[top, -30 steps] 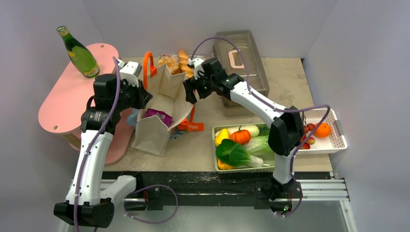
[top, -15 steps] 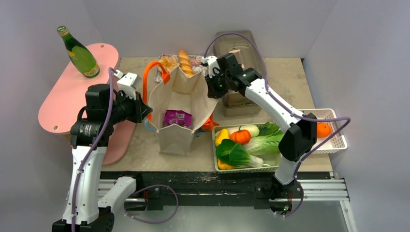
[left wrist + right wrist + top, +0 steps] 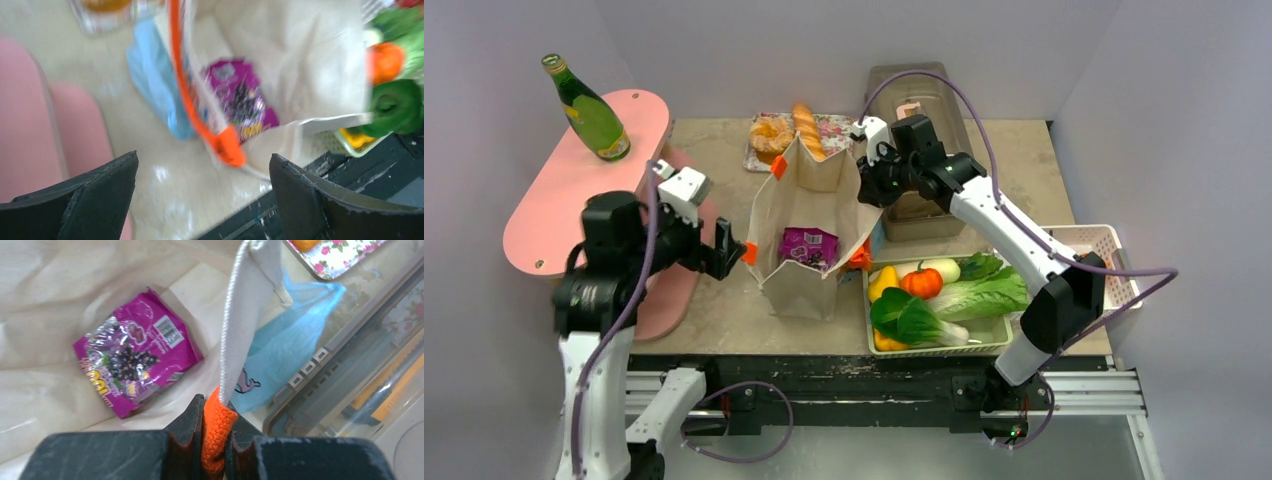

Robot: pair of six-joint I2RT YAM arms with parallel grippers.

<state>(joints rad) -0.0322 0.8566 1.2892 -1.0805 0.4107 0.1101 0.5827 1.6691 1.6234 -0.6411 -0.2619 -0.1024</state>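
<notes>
— Well, what is in the paper bag (image 3: 809, 200)?

— One purple snack packet (image 3: 135, 352), flat on the bottom, below the right claw (image 3: 215, 412) and a little to its left. The bag stands upright on the tabletop (image 3: 1024, 170) with its mouth open.

— And that claw?

— Pinched tight on an orange handle (image 3: 216, 440) at the bag's rim. The jaws meet on the webbing with no gap showing. Just to its right, outside the bag, lies one crumpled blue plastic bag (image 3: 285, 345), and past that is one clear lidded box (image 3: 929, 100).

— The left claw (image 3: 202, 157)?

— Spread wide and holding nothing. The second orange handle (image 3: 229, 151) hangs at the bag's rim, just beyond its fingertips, and I cannot tell whether either finger touches it. The bag is straight in front of it.

— Any other containers?

— One green tray (image 3: 934, 350), on the near side of the right claw, holds a yellow pepper, an orange pumpkin-like piece and leafy greens. One floral tray (image 3: 834, 125) beyond the bag carries bread.

— So the counts?

— One bag, two handles, one packet, two claws.
</notes>
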